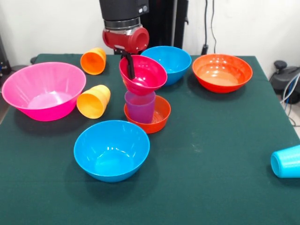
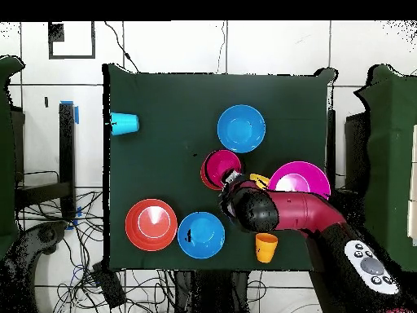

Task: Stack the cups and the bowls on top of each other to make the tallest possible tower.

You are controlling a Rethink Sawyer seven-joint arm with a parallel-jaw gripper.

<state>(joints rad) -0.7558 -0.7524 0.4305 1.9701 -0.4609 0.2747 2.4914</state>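
My gripper (image 1: pixel 130 70) is shut on the rim of the small magenta bowl (image 1: pixel 146 74) and holds it tilted right over the translucent purple cup (image 1: pixel 139 107). That cup stands upright in the small orange bowl (image 1: pixel 158 117). The magenta bowl's underside is at the cup's rim; I cannot tell whether they touch. In the overhead view the magenta bowl (image 2: pixel 218 167) hides the cup, with the gripper (image 2: pixel 230 178) at its edge. An orange cup (image 1: pixel 93 61) and a yellow-orange cup (image 1: pixel 93 101) lie on their sides. A light blue cup (image 1: pixel 286 161) lies at the right edge.
The large pink bowl (image 1: pixel 44 89) sits at the left. One blue bowl (image 1: pixel 111 149) is near the front, another (image 1: pixel 172 61) is behind the magenta bowl. The wide orange-red bowl (image 1: pixel 221 71) is at the back right. The table (image 1: pixel 211 140) is dark green.
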